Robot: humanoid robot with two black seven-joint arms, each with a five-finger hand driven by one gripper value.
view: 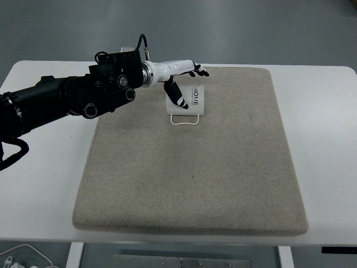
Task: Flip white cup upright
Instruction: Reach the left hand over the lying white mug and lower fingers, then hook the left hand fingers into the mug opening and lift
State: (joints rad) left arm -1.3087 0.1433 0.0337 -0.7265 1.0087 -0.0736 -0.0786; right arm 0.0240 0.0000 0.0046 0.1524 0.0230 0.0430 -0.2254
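Note:
A white cup [189, 101] with dark "HOME" print sits at the far middle of the beige mat [189, 167]. It appears to lie on its side, with its thin handle [185, 119] flat on the mat and pointing toward me. My left hand [185, 82] reaches in from the left on a black arm [67, 97] and hovers at the cup. Its black-tipped thumb [176, 94] lies over the cup's left side. The fingers [196, 71] stretch out straight past the cup's far edge, spread and not wrapped around it.
The mat covers most of a white table [323, 139]. A white cable [22, 255] lies below the table's near left corner. Grey floor shows beyond the far edge.

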